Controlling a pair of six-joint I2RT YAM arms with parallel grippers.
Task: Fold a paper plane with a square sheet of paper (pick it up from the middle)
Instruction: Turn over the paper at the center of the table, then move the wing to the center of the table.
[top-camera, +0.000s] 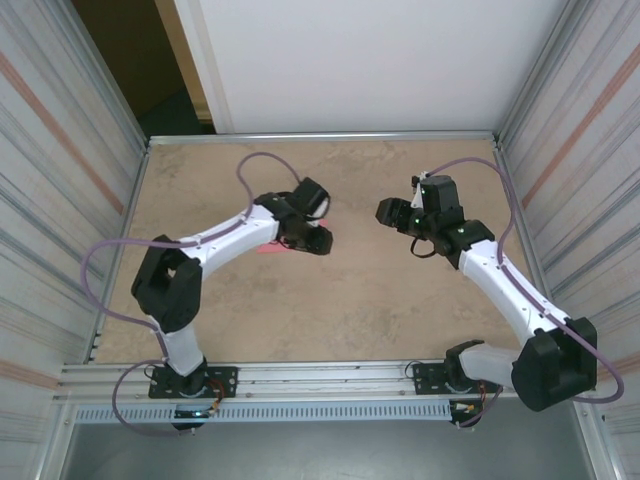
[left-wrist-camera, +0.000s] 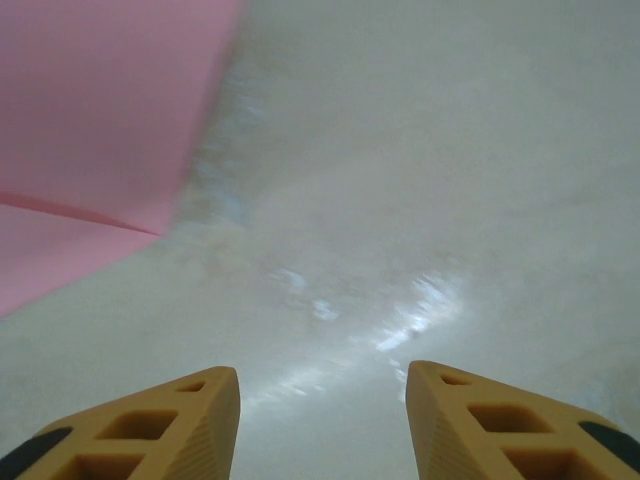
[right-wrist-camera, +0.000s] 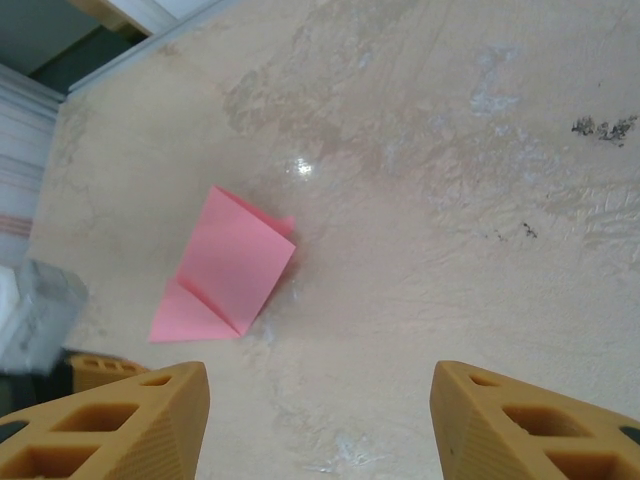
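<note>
Both arms reach forward, elbows bent, wrists turned inward. The left gripper (left-wrist-camera: 320, 372) points mostly downward and the right gripper (right-wrist-camera: 320, 368) slants inward, jaws spread wide, well apart from each other.

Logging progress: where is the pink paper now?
The pink paper lies partly folded on the table, left of centre in the top view, beside the left tool.

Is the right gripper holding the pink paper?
No, the folded pink paper lies on the table, beyond the open right gripper.
</note>
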